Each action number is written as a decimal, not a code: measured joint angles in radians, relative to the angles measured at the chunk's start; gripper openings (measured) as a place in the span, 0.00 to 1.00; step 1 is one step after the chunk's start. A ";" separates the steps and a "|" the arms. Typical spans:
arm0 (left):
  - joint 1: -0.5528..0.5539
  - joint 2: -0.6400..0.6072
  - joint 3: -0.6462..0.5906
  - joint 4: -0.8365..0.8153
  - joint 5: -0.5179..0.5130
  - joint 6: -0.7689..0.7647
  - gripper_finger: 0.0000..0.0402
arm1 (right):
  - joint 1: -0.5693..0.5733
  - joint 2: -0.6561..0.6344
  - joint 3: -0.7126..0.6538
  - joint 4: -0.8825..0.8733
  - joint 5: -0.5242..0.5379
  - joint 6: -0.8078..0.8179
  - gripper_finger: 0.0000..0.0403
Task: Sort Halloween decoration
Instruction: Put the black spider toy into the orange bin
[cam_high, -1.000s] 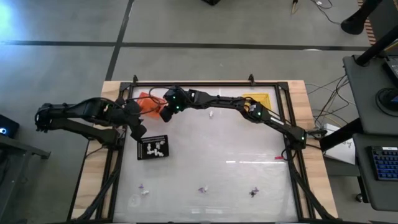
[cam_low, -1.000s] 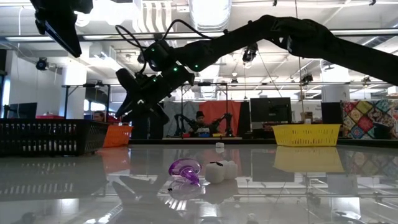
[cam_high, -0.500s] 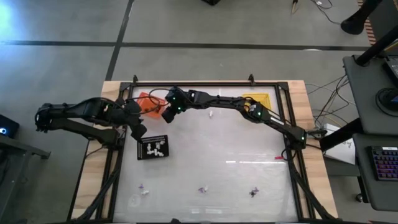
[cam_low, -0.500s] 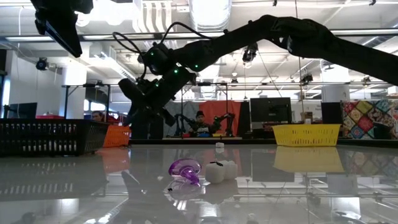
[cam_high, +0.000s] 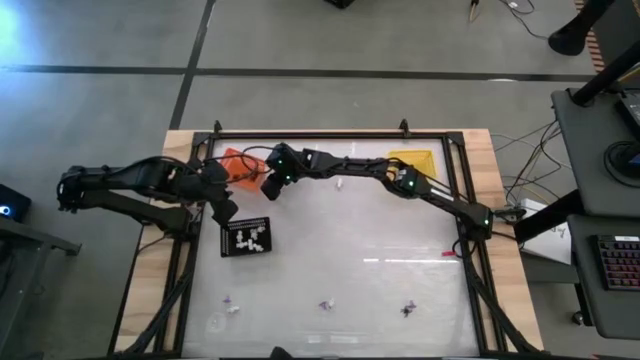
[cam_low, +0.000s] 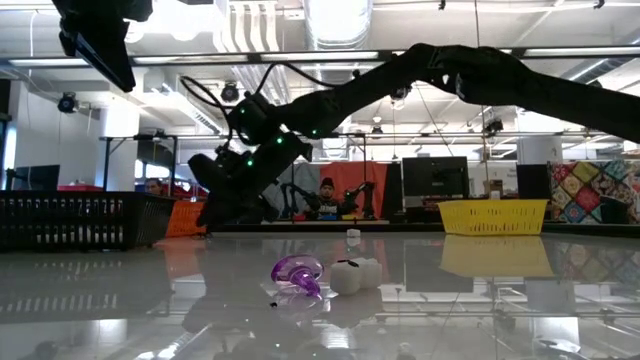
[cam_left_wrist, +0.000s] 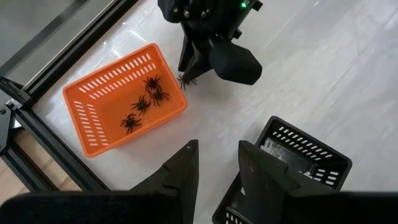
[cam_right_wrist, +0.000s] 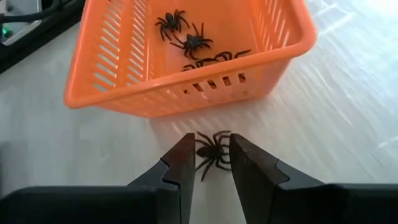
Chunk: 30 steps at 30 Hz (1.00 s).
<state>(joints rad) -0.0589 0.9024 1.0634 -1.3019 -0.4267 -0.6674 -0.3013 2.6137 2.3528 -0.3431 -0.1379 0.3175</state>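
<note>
Right wrist view: my right gripper (cam_right_wrist: 208, 163) stands slightly open, fingers either side of a small black plastic spider (cam_right_wrist: 213, 151) lying on the white table (cam_right_wrist: 348, 124) beside the orange slotted basket (cam_right_wrist: 186, 93); grip unconfirmed.

The spider (cam_right_wrist: 213, 151) is half hidden between the right fingers (cam_right_wrist: 181, 163); the near trinkets (cam_high: 325, 305) are too small to tell.

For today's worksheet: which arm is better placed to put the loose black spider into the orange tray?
The right: its gripper already straddles the spider beside the orange tray. The left gripper hangs farther off.
</note>
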 joint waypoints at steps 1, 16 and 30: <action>0.000 0.002 0.000 0.001 0.000 0.000 0.24 | 0.000 0.003 0.000 0.011 0.000 0.000 0.22; 0.000 0.052 -0.001 0.000 0.000 0.033 0.24 | 0.002 0.027 0.004 -0.070 0.000 0.049 0.21; 0.000 -0.016 -0.002 -0.009 0.000 0.051 0.24 | 0.002 0.019 0.008 -0.238 -0.006 0.077 0.06</action>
<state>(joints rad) -0.0589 0.8863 1.0618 -1.3113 -0.4263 -0.6166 -0.2993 2.6325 2.3608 -0.5808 -0.1442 0.3949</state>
